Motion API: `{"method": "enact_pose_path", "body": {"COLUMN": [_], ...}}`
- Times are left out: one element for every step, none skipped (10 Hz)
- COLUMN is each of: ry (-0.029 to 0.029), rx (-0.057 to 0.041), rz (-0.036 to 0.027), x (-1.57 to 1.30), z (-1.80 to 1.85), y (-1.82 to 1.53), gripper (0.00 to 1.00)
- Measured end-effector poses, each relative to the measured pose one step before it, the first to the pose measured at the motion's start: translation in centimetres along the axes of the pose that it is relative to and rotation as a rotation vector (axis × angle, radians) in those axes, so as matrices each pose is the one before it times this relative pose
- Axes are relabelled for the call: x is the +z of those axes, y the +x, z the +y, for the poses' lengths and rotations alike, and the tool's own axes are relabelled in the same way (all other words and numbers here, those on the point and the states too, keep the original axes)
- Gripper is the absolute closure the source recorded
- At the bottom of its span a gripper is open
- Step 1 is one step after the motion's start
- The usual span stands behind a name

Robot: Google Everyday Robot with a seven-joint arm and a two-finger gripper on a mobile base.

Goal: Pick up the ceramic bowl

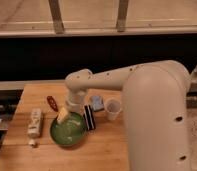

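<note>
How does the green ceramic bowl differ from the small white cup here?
The ceramic bowl is green; the cup is whitish. The bowl is wide and shallow; the cup is narrow and taller. The gripper hangs at the bowl's far side; the cup stands apart, further right. Both sit upright on the table.

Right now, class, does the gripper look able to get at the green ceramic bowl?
Probably yes. The gripper hangs directly over the far rim of the ceramic bowl, with nothing between them. A dark striped object lies close beside the bowl's right side and may crowd a grasp there.
</note>
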Motion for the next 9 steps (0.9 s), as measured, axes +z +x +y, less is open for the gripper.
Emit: {"method": "enact_pose_path", "body": {"ry": [-0.01174, -0.00273, 0.00097, 0.00576, 0.00446, 0.00902, 0.00610, -0.00036, -0.00071], "rx": [0.00227, 0.00049, -0.00447, -0.00716, -0.00505, -0.00173, -0.00006, 0.00018, 0.00116], "rz": [0.01190, 0.00767, 0.00771, 0.00131, 0.00153, 0.00162, 0.00295, 0.00228, 0.00211], "x": [0.742, 0.351, 0.280, -0.164, -0.209, -0.335, -0.205, 0.060, 0.189], "z": [-0.258, -0.257, -0.180, -0.068, -0.062, -0.281, -0.274, -0.101, -0.155], "y": [0.041, 0.035, -0.194, -0.319, -0.171, -0.076, 0.039, 0.011, -0.024], "gripper": [0.20, 0.20, 0.20, 0.20, 0.20, 0.20, 0.20, 0.20, 0.20]}}
